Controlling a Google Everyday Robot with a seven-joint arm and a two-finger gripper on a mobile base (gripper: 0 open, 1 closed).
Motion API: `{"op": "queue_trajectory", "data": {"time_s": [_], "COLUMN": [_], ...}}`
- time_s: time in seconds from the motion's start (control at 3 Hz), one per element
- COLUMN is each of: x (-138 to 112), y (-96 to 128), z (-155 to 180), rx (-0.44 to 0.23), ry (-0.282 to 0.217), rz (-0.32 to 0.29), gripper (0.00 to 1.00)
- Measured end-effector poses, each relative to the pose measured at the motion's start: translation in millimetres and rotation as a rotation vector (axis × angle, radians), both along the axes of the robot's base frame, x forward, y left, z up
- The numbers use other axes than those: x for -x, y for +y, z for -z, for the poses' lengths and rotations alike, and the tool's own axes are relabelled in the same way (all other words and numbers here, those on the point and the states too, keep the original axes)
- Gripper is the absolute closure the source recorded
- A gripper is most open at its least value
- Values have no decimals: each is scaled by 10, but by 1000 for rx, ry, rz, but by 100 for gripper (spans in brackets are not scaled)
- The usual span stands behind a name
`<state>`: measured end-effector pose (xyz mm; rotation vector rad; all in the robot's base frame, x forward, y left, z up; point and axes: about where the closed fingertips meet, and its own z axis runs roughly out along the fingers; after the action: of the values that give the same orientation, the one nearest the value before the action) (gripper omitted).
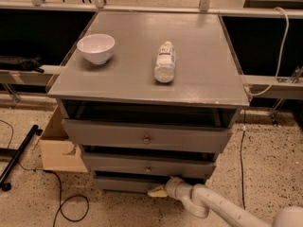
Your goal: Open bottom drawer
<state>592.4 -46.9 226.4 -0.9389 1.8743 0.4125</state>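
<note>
The grey cabinet has three drawer fronts. The bottom drawer (118,183) is the lowest, slim grey panel, and its knob is hidden behind my gripper. My gripper (155,191) is at the centre of that panel, its pale fingertips against the front, at the end of the white arm (213,207) that comes in from the lower right. The middle drawer (148,166) and the top drawer (147,137) each show a small round knob and stand slightly pulled out.
A white bowl (96,48) and a lying bottle (164,62) rest on the cabinet top (203,60). A cardboard box (56,148) stands left of the cabinet. Black cables and a black bar (19,156) lie on the speckled floor at left.
</note>
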Motion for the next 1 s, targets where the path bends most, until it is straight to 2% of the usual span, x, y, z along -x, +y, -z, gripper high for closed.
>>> {"op": "queue_trajectory", "data": {"time_s": [0.33, 0.67, 1.0], "x": [93, 315, 312], "y": [-46, -49, -39], "z": [44, 352, 357], "rx": [-10, -1, 3], "ry": [20, 98, 96], "rz": [1, -9, -12], "gripper": [0, 0, 0]}}
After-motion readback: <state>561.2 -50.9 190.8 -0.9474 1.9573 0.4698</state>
